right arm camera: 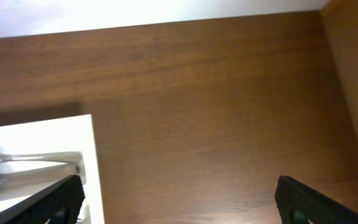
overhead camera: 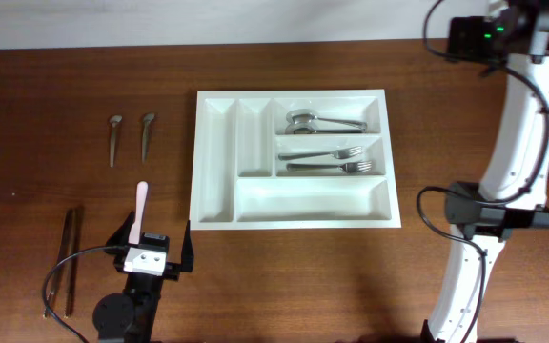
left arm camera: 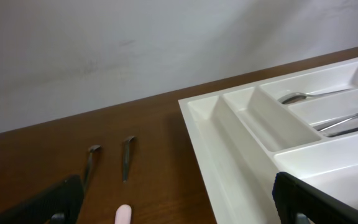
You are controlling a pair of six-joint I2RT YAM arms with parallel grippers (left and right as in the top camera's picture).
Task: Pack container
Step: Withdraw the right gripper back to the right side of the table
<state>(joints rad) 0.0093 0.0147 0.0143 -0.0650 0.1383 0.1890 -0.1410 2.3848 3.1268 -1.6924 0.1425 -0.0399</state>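
The container [overhead camera: 215,162], a white compartmented tray, lies mid-table; it also fills the right of the left wrist view [left arm camera: 229,149]. Two spoons [overhead camera: 305,121] rest in its upper right compartment and two forks [overhead camera: 336,160] in the one below. My left gripper [overhead camera: 157,229] hovers open to the tray's left front, over a pink-handled utensil [overhead camera: 140,202] whose tip [left arm camera: 123,214] shows between the fingers, untouched. My right gripper [right arm camera: 179,202] is open above bare table beside the tray's right edge [right arm camera: 92,155]. Its fingers cannot be made out in the overhead view.
Two small metal spoons [overhead camera: 130,136] lie on the table at the left, also in the left wrist view [left arm camera: 109,160]. A pair of dark thin sticks [overhead camera: 69,259] lies near the front left edge. The right arm [overhead camera: 513,143] stands tall at the right side.
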